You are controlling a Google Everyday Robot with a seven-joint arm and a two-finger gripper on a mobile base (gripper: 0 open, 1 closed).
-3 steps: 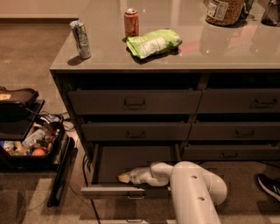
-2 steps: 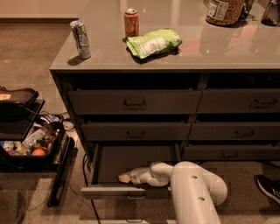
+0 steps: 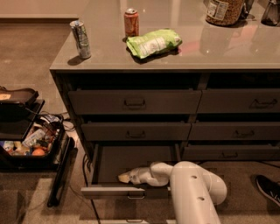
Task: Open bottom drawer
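The bottom drawer of the left stack stands pulled out toward me, its dark inside showing. A small bar handle sits on its slim front panel. My white arm comes in from the lower right and bends over the open drawer. The gripper lies just behind the front panel, pointing left, above the drawer's inside. The two taller drawers above it in the same stack are shut.
On the counter stand a silver can, a red can, a green bag and a jar. A black crate of clutter and cables lie on the floor at left. A shoe is at the right edge.
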